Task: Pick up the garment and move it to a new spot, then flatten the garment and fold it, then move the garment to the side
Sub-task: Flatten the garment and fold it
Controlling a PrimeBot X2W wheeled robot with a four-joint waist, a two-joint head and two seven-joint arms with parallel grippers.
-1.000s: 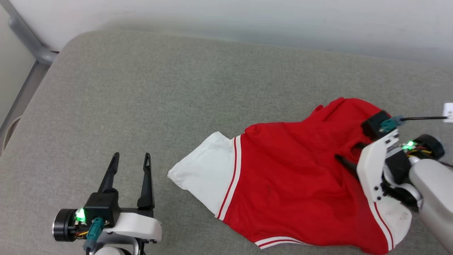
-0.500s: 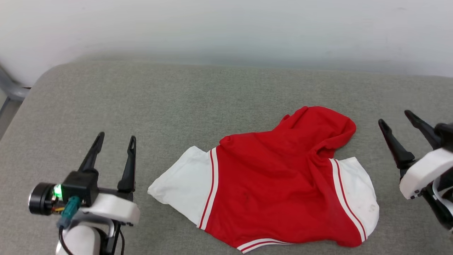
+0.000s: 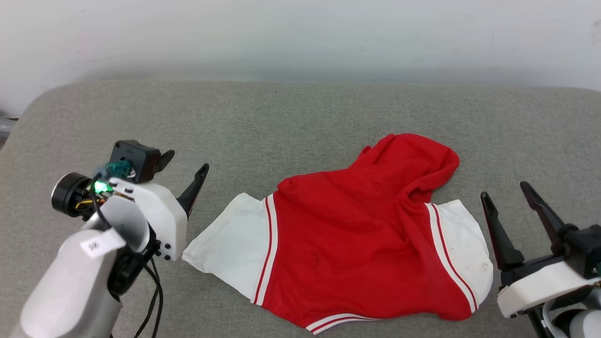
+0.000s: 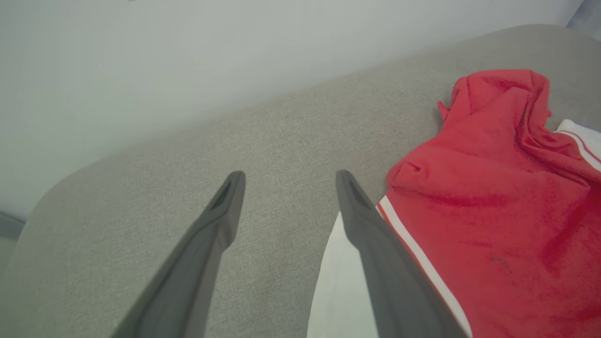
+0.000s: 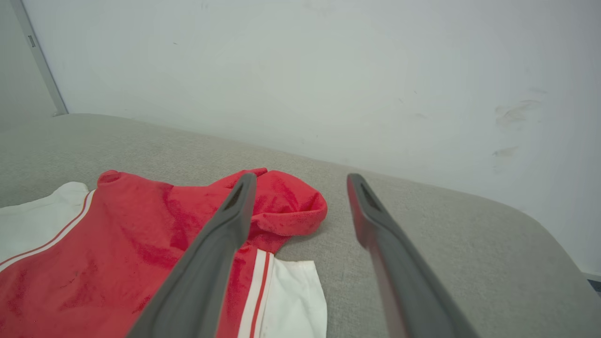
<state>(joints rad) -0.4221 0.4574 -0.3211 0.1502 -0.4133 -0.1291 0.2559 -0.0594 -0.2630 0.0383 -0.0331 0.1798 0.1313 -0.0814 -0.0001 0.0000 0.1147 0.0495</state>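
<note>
- I find the jersey (image 3: 361, 234) lying loose on the grey cushion (image 3: 281, 117), right of centre. Its far end is rumpled. I judge it set down at its new spot, awaiting flattening.
- The left gripper (image 3: 187, 160) stands wide and empty, angled at the left sleeve (image 3: 225, 239), probably to take that edge.
- The right gripper (image 3: 503, 189) is wide and empty, just right of the jersey.
- A second ago the right gripper was on the cloth; it has since withdrawn. The left arm has swung towards the sleeve.
</note>
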